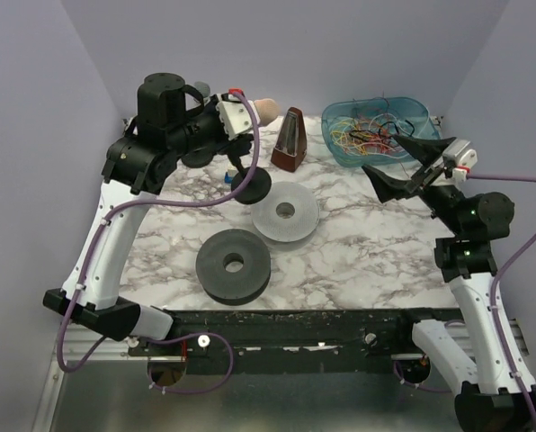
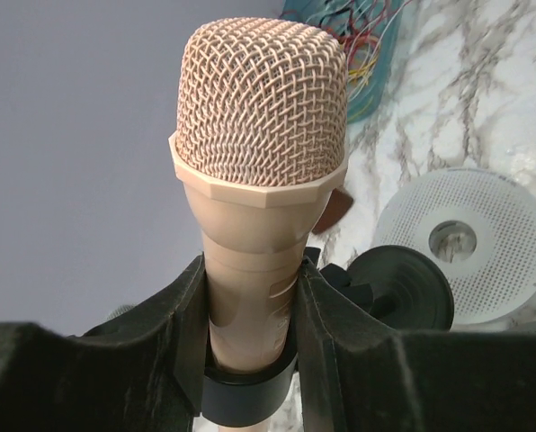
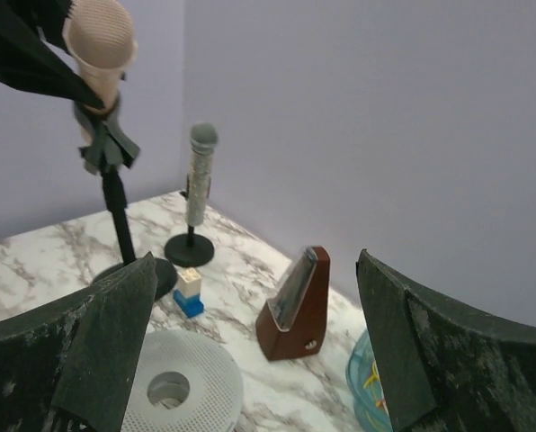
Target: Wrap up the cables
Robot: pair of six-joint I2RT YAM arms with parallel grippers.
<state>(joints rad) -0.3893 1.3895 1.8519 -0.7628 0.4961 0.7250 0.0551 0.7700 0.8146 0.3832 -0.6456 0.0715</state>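
Observation:
The cables (image 1: 369,131) lie as a multicoloured tangle in a blue tray (image 1: 337,112) at the back right; a corner of the cables (image 2: 361,40) also shows in the left wrist view. My right gripper (image 1: 410,160) hovers at the tray's near right rim, open, with nothing between its fingers (image 3: 113,346). My left gripper (image 1: 236,117) is at the back left, shut on the body of a beige microphone (image 2: 261,135). The microphone sits in the black clip (image 2: 245,389) of its stand.
A brown metronome (image 1: 290,139) stands beside the tray. The stand's black base (image 1: 253,187) hangs in the air; a white perforated disc (image 1: 286,214) and a dark disc (image 1: 234,264) lie mid-table. A silver microphone (image 3: 199,175) on a small stand and a blue-white block (image 3: 189,292) are at the back.

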